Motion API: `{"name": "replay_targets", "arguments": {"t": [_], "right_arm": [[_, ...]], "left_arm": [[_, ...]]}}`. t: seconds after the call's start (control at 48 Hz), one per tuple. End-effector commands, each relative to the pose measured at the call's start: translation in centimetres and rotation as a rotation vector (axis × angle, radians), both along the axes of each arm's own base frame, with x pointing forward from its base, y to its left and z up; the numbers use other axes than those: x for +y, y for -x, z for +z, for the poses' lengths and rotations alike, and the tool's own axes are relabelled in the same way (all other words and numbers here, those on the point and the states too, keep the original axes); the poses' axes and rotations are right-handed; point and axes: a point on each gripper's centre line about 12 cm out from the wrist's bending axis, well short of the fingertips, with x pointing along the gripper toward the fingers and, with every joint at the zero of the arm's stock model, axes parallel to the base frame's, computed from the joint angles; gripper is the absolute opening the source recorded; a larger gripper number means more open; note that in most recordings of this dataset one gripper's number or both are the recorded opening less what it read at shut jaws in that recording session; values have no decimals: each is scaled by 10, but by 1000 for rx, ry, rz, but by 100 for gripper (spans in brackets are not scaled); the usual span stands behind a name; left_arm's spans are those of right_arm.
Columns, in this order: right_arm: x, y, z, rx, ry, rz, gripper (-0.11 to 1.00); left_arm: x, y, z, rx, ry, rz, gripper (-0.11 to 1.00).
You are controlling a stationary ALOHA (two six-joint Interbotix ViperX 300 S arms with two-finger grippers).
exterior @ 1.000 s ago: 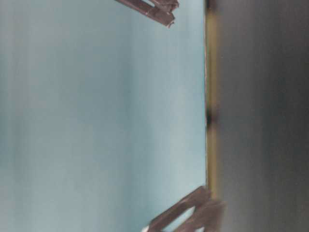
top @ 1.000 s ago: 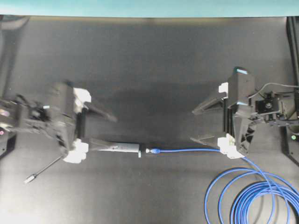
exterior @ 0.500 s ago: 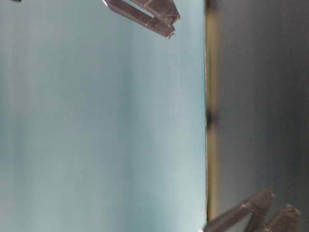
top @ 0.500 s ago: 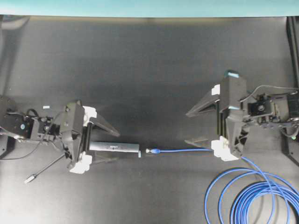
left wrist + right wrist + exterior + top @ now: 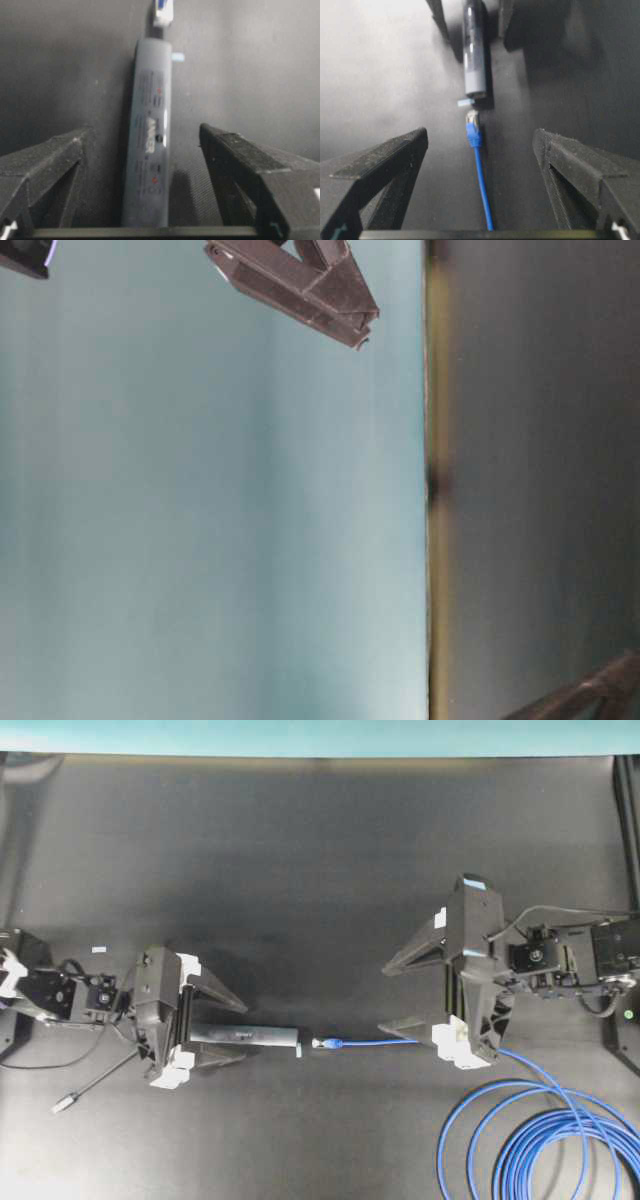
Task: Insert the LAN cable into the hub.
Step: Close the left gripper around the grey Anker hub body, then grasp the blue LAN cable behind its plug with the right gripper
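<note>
Black matte table (image 5: 320, 840), teal wall beyond — hub (image 5: 245, 1035) lying left-to-right, LAN cable (image 5: 375, 1042) plug facing its end, just apart; both grippers' jaws spread wide, straddling hub and cable.

Bare mat (image 5: 320, 900) all round hub (image 5: 245, 1035) and LAN cable (image 5: 380, 1043); coils bottom right.

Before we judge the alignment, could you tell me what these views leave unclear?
- The hub: its port is too small overhead and blurred in the right wrist view.
- The LAN cable: the plug's latch is too small.
- The table-level view shows neither item.
- The coil runs off the overhead frame.
</note>
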Motion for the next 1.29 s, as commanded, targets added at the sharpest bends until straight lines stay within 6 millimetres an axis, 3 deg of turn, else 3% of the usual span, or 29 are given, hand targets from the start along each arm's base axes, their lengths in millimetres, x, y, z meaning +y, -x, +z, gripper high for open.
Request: {"name": "replay_targets", "arguments": {"t": [0.0,0.313,0.396,0.521,0.646,1.021,1.271], "right_arm": [[7,-2,3,-12,-19,9,82],[7,-2,2,-8,-21,7,82],[8,-2,3,-10,-21,9,82],[8,-2,1,-5,-21,9,82],[8,-2,-3,5,-18,9,82],[17,-24,-61,65,20,40,82],[25,-33,-93,61,46,67,82]], "left_arm": [[1,-4,-3,-9,-2,2,80],[0,-11,-12,14,-14,-6,77],[-4,-8,-15,39,-28,-20,65],[-11,-5,-20,79,-65,-54,30],[-12,-7,-19,94,-72,-59,28],[-7,-16,53,34,-77,-39,28],[-6,-13,88,117,-90,-33,28]]}}
